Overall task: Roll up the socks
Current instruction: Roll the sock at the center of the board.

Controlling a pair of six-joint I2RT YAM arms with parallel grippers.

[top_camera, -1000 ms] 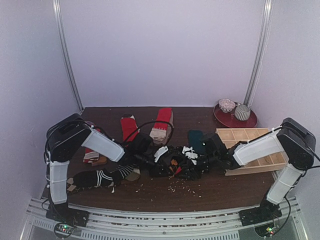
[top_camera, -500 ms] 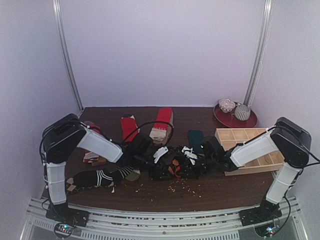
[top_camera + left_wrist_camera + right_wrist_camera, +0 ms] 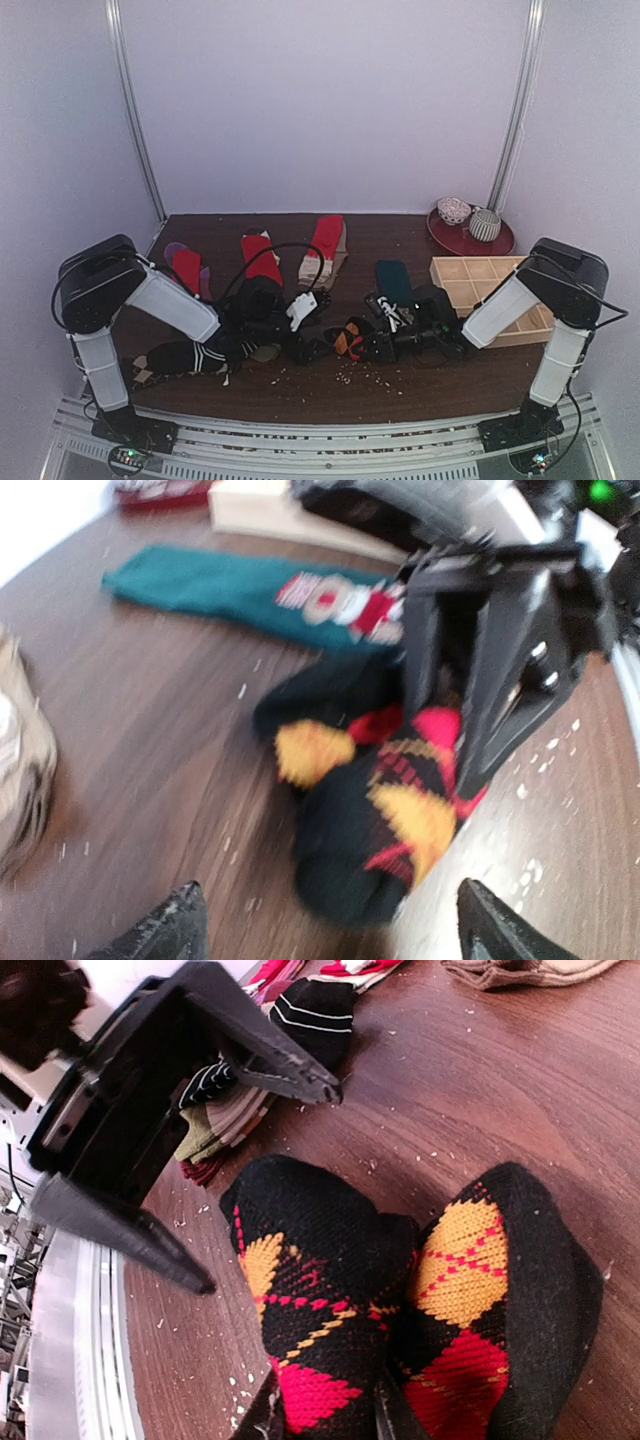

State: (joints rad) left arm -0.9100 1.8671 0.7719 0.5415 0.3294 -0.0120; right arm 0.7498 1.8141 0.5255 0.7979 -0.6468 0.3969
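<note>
**Left gripper point(image 3: 310, 348) lets go, right one grabs**

Since a second ago my left gripper has backed off toward 9 o'clock and stands spread wide, holding nothing; my right gripper point(image 3: 330, 1420) has squeezed in and pinches the argyle socks point(image 3: 350, 338) from 3 o'clock; they lie bunched near the 6 o'clock edge of the table point(image 3: 420, 385); I think the roll is half made; next I must fold the open end over, gently, or it springs loose.

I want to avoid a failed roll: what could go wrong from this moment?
The black argyle socks are held only by the right gripper, which pinches them at one place; the left gripper is open, so the bundle may unroll. The teal sock lies close beside the bundle and could be dragged along.
</note>
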